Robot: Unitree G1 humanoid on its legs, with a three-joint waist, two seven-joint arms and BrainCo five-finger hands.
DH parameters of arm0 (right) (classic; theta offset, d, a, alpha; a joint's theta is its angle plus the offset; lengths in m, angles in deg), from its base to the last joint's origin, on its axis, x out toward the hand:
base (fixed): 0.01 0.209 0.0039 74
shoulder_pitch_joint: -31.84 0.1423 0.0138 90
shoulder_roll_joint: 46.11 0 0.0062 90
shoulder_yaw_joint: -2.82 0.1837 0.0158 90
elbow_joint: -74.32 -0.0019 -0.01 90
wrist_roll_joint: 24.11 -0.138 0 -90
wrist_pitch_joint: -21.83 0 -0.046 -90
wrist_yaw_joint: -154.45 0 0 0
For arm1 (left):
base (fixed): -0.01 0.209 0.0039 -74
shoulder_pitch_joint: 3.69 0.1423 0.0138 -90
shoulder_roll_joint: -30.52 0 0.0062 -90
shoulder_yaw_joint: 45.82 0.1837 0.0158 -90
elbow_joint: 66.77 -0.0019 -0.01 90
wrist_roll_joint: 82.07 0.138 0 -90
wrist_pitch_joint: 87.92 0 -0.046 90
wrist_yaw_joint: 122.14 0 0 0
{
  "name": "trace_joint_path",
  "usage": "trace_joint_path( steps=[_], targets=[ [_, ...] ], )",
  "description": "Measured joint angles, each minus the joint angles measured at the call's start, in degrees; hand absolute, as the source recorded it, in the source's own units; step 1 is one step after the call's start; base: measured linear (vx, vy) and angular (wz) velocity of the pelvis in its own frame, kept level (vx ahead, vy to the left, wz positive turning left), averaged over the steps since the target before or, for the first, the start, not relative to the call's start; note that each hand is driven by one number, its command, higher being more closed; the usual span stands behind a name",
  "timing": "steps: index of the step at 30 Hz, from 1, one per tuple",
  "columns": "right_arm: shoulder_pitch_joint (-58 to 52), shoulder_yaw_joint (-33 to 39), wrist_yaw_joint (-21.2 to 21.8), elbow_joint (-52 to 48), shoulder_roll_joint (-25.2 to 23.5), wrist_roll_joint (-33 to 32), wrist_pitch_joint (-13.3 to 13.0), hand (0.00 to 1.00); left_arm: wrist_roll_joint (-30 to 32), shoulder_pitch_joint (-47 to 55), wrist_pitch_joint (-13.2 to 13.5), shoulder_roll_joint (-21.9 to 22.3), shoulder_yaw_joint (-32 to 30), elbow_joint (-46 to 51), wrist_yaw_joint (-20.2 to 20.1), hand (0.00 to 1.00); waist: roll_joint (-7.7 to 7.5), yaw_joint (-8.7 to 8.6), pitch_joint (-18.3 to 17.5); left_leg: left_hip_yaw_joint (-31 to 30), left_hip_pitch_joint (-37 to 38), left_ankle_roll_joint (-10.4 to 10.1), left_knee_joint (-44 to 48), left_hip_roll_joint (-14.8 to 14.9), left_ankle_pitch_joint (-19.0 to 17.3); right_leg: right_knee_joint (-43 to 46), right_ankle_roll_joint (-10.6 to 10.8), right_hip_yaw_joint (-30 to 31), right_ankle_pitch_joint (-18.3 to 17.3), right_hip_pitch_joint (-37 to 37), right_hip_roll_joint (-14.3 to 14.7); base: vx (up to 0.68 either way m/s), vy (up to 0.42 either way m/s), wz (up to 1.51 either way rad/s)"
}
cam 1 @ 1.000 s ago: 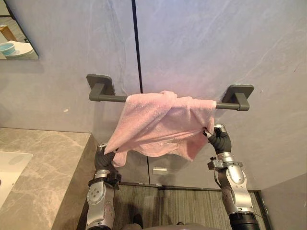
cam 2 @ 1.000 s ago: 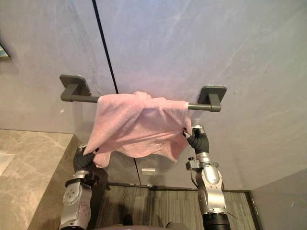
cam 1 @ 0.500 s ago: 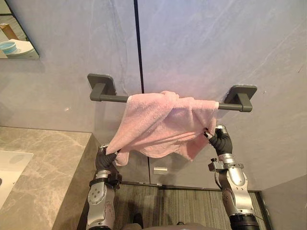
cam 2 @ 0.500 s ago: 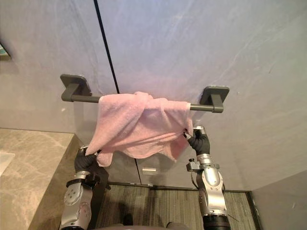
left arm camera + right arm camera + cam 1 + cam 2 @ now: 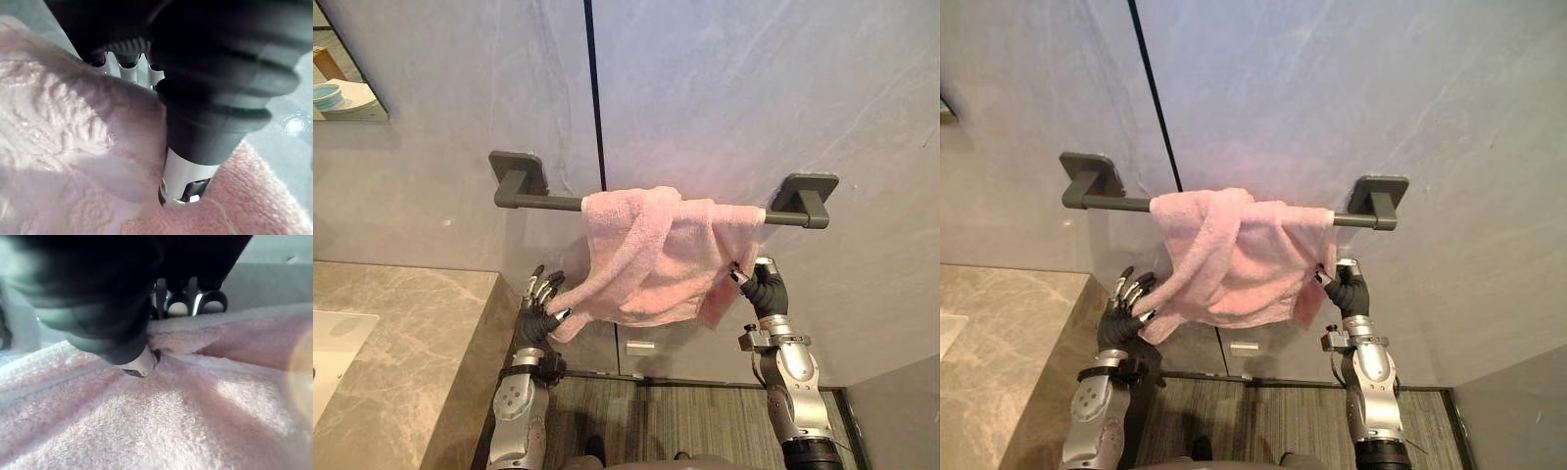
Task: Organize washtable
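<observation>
Towel: pink towel (image 5: 661,259), centre of frame, draped over the towel bar (image 5: 543,202); spread over the bar's middle, folds crossing at the front, one twisted tail running down toward the lower left.
Towel bar: dark grey, horizontal, fixed to the grey wall (image 5: 724,88) by a bracket at each end; left stretch bare, cloth reaching almost to the right bracket.
Left hand: left hand (image 5: 538,311), lower left of centre, below the bare stretch of bar; fingers (image 5: 536,287) straight and spread, pointing up — nothing gripped. End of the towel tail resting against the hand. In the left wrist view, terry cloth lying across the fingers, thumb (image 5: 183,178) touching the cloth.
Right hand: right hand (image 5: 764,290), lower right of centre, just under the right bracket; fingers curled and clamped on the towel's right hanging edge. In the right wrist view, thumb tip pressed into the cloth, fingertips (image 5: 178,307) beyond a fold.
Countertop: marbled stone countertop (image 5: 411,333), lower left corner; white basin (image 5: 333,348) at the left edge.
Mirror: mirror (image 5: 342,93), upper left corner — partly cut off by the frame.
Floor: wood-grain floor (image 5: 685,421), bottom centre.
</observation>
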Motion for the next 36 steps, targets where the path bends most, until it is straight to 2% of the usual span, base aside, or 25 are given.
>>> trace_joint_path(
  steps=[12,16,24,25,29,33,36],
  targets=[
    [0.1,-2.1,0.0,1.7,0.1,1.4,-0.2,1.0,0.0,0.4,0.0,-2.0,0.9,-0.3,-0.1,0.0,-0.14,0.05,-0.1,0.5,0.2,0.0,0.0,0.1,0.0,0.1,-0.1,0.7,0.1,0.1,0.2,0.0,-0.004,-0.02],
    [0.1,-2.8,0.1,2.0,0.4,1.6,-0.2,1.0,2.2,1.3,0.0,-3.4,1.9,-0.3,-1.4,0.0,-0.16,0.03,-0.1,0.7,0.3,0.0,-0.1,-0.1,0.0,0.2,-0.1,0.9,0.1,0.1,0.2,-0.01,-0.004,-0.02],
    [0.1,-3.3,1.2,2.5,0.5,2.0,-0.2,1.0,2.0,2.8,-0.1,-3.6,1.3,3.7,-5.4,0.0,-0.11,0.03,-0.1,0.7,0.6,0.0,0.0,-0.2,0.0,0.2,-0.1,0.7,0.1,0.1,0.2,0.0,0.0,0.0],
    [0.1,-3.3,1.4,2.6,0.5,2.0,-0.1,0.0,2.0,2.8,-0.1,-3.8,0.8,4.5,-6.1,0.0,-0.11,0.04,-0.1,0.7,0.7,0.0,0.0,-0.2,0.0,0.2,-0.1,0.7,0.1,0.1,0.2,0.0,0.0,0.0],
    [0.0,-3.3,1.5,4.4,0.8,2.0,0.6,0.0,1.5,2.9,-0.1,-5.2,0.2,7.6,-7.5,0.0,-0.02,0.04,-0.2,0.6,0.7,0.0,0.0,-0.2,0.0,0.1,-0.1,0.6,0.1,0.1,0.1,0.0,0.0,0.0],
    [-1.1,-3.3,1.8,6.2,1.8,2.0,2.4,0.0,0.1,3.4,-0.1,-5.6,0.1,11.2,-7.7,0.0,0.13,0.0,-0.2,0.6,0.7,0.0,0.0,-0.3,0.0,0.1,-0.1,0.6,0.1,0.2,0.1,0.0,0.0,0.0],
    [-1.3,-3.3,1.8,6.2,2.3,2.1,2.6,0.0,-1.3,3.4,0.0,-5.6,-0.1,11.3,-7.7,0.0,0.64,-0.06,-0.5,0.6,0.8,0.0,0.0,-0.3,0.0,0.1,-0.1,0.6,0.1,0.2,0.1,0.0,0.0,0.0]
  ],
)
